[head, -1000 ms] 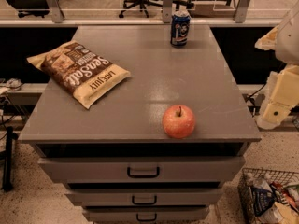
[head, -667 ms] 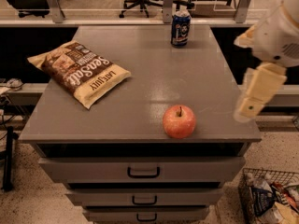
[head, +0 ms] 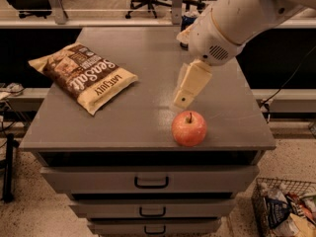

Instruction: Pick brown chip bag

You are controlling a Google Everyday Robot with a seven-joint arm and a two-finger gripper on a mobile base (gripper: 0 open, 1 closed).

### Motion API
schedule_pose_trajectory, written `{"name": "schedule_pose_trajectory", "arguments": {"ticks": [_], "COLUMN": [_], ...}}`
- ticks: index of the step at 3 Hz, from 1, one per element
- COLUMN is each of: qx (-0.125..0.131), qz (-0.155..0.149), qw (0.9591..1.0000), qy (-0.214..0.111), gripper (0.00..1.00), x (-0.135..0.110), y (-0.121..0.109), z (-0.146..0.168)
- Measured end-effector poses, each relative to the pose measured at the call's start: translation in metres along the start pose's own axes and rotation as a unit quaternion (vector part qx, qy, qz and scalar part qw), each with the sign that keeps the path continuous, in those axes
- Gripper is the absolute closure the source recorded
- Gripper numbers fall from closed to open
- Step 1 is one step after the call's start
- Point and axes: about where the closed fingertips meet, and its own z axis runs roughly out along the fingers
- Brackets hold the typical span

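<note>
The brown chip bag (head: 84, 75) lies flat on the left part of the grey counter (head: 143, 58), turned at an angle, with its white lettering facing up and nothing touching it. The gripper (head: 183, 98) hangs over the middle-right of the counter, well apart from the bag, pointing down and slightly left. Its jaws are open. The white arm (head: 242, 14) reaches in from the upper right corner and slopes down to the wrist. A red apple (head: 189, 128) stands just below the gripper near the front edge. A can (head: 186, 19) at the back is mostly hidden behind the arm. Below the top, the drawers (head: 150, 180) are shut. On the floor at the lower right, a wire basket (head: 262, 191) holds crumpled packets.
</note>
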Motion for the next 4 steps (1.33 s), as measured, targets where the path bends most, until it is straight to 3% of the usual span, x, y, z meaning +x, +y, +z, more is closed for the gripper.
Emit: {"name": "schedule_pose_trajectory", "arguments": {"ticks": [1, 2, 3, 4], "qx": [0.000, 0.004, 0.005, 0.009], "qz": [0.000, 0.005, 0.011, 0.022], "qw": [1.0000, 0.9997, 0.9966, 0.9910], "qy": [0.001, -0.024, -0.081, -0.132], "gripper": [0.00, 0.00, 0.00, 0.00], "x": [0.000, -0.014, -0.052, -0.090], "y": [0.000, -0.005, -0.023, -0.046], "z": [-0.001, 0.015, 0.058, 0.105]}}
